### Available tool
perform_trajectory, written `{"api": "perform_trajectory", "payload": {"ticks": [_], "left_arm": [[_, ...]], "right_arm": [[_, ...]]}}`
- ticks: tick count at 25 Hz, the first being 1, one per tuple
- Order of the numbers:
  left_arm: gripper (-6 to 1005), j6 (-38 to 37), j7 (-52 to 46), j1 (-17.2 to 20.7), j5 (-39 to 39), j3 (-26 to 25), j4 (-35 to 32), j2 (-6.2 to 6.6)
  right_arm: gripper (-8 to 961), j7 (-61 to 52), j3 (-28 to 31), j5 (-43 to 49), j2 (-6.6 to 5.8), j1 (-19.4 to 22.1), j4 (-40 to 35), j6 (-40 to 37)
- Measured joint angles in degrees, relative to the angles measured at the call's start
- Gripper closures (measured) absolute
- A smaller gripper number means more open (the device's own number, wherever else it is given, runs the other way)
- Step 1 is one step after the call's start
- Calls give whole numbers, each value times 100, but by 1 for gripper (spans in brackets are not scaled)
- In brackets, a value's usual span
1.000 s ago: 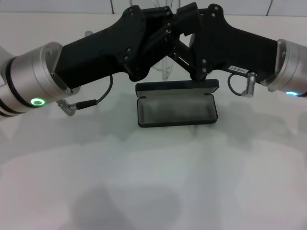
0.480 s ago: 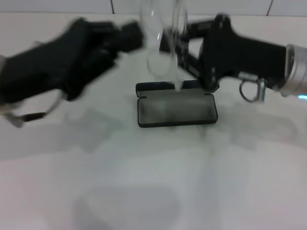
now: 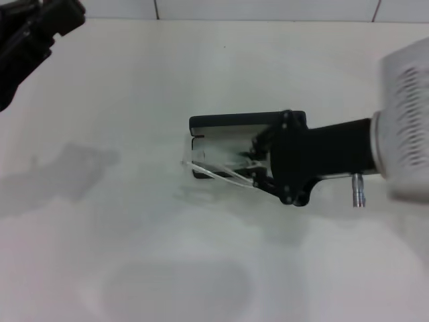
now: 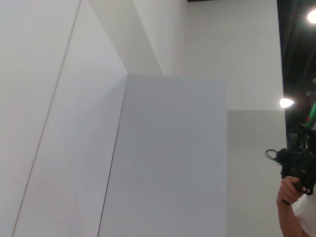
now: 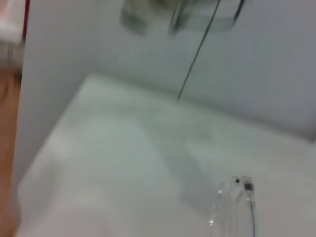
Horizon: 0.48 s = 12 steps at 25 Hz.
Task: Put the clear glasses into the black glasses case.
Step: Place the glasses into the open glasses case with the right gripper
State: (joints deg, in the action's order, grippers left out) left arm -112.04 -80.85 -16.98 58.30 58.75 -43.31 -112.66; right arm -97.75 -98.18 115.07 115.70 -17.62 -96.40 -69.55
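One black glasses case (image 3: 221,123) lay open on the white tabletop (image 3: 201,255), its lid standing up along the far edge. One pair of clear glasses (image 3: 218,169) hung in the right gripper, above the case: the frame was over the open tray, and two thin clear arms stuck out past the near-left corner and over the front edge.

The right gripper (image 3: 258,161) reached in from the right, well above the right half of the case, with its fingers (image 3: 263,142) at the glasses. Those fingers were clamped on the glasses. In the right wrist view, the clear glasses (image 5: 237,205) showed as a pale outline against the tabletop, with no fingers visible.

The left gripper (image 3: 40,30) was up at the far left corner of the head view, well apart from the case; the state of its fingers could not be told. The left wrist view showed only white wall panels (image 4: 148,148) and, at one edge, a person (image 4: 296,197) holding a dark object.
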Motion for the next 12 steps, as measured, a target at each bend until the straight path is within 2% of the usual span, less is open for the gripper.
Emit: {"api": "perform_trajectory", "payload": {"ticks": [1,3,7,12], "left_arm": [[943,-1,8,8,2,-3,9,-9],[943,0,27,15,8,-9,26,-31],[943,15,43,-17,14,-11,45,-82],[943,63,45,-33,15,-19,45,-118]], "right_arm": [[846,-148,-65,203,0,-10,-69,4],[846,-813,-488,1198,9,-93,-431,56],[846,-1541,-1096,2566,32,-277,-561,357],[846,-1963,-1522,3416,46,-624,-234,745]]}}
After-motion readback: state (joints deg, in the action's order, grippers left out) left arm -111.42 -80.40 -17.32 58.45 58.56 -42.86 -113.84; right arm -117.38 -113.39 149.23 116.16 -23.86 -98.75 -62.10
